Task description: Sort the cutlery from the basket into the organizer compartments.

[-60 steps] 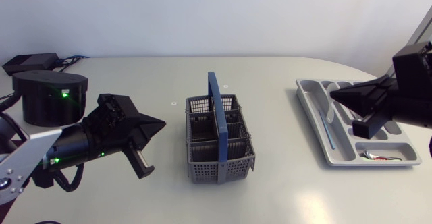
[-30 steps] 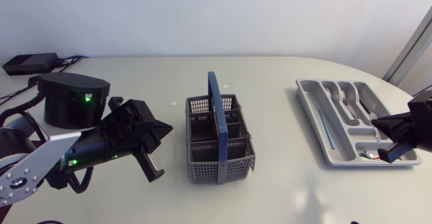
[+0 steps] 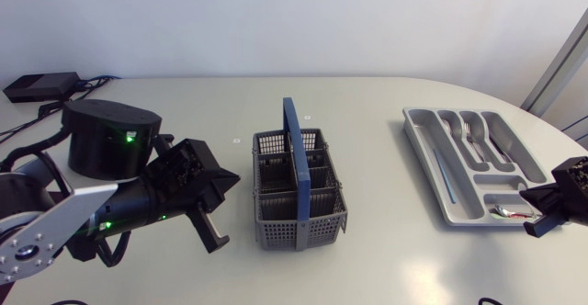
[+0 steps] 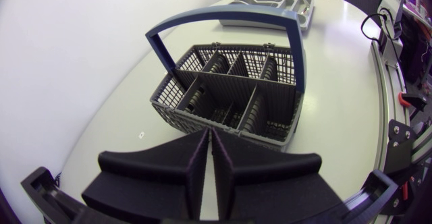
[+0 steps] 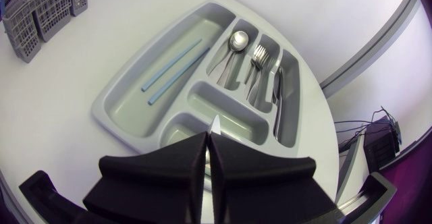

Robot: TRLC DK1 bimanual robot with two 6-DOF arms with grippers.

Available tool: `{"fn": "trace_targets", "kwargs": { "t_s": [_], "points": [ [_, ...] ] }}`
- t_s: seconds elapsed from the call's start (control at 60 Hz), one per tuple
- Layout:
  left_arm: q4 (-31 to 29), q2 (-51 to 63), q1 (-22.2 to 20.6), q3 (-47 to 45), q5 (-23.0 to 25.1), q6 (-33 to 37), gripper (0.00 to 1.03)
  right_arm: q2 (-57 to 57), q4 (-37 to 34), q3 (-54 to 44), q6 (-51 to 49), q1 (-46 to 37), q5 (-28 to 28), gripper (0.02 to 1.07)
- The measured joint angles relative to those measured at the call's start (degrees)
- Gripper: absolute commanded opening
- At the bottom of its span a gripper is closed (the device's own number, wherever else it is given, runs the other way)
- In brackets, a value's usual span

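Note:
The grey cutlery basket (image 3: 299, 195) with its blue handle (image 3: 293, 144) stands mid-table, and its compartments (image 4: 233, 92) look empty. My left gripper (image 3: 237, 181) is shut and holds nothing, a short way left of the basket; the basket lies just ahead of it (image 4: 209, 135). The grey organizer (image 3: 432, 172) lies at the right. It holds blue sticks (image 5: 172, 72), spoons (image 5: 233, 45), forks (image 5: 256, 57) and knives (image 5: 278, 96). A small red-and-white item (image 3: 514, 213) lies in its front compartment. My right gripper (image 3: 527, 196) is shut on a thin whitish piece of cutlery, at the organizer's front right corner (image 5: 210, 137).
The black cylinder at the left is part of my left arm. A flat black box (image 3: 41, 84) with cables lies at the back left corner. The table's curved edge runs close behind the organizer (image 5: 324, 109).
My right arm has drawn back from over the organizer toward the right edge and lower. My left arm has shifted slightly toward the basket. Both grippers stayed shut.

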Motion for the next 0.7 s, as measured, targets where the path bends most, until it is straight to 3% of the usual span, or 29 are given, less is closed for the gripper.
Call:
{"fn": "trace_targets", "kwargs": {
  "t_s": [0.133,0.167,0.2,0.3,0.317,0.383,0.467,0.6,0.7],
  "points": [
    [0.04,0.0,0.28,0.0,0.0,0.0,0.08,5.97,3.58,0.59,-1.84,-1.01,1.07,0.09],
    [0.22,0.0,0.7,0.0,0.0,0.0,0.08,7.39,4.35,1.07,-2.38,-1.2,1.66,0.13],
    [0.33,0.02,0.98,0.0,0.0,0.0,0.08,7.89,4.63,1.29,-2.47,-1.29,1.92,0.25],
    [2.21,1.51,2.58,0.13,0.0,0.0,0.08,10.54,5.44,1.79,-2.54,-1.81,3.41,0.41],
    [2.23,1.86,2.75,0.22,-0.02,0.0,0.08,10.71,5.44,1.79,-2.54,-1.9,3.45,0.5],
    [2.64,4.31,3.65,1.01,0.02,0.0,0.08,10.88,5.44,1.79,-2.51,-2.21,3.63,0.69],
    [3.48,6.99,4.68,2.51,0.0,-0.02,0.08,9.25,4.87,1.79,-2.36,-2.29,3.63,0.82],
    [4.59,11.39,7.02,5.97,0.07,-0.46,0.07,-0.13,-2.82,1.79,-0.96,-1.68,2.47,0.81],
    [4.79,16.24,9.84,9.75,1.6,-2.19,0.04,-8.52,-10.67,1.79,1.01,2.25,0.7,0.66]
  ]
}}
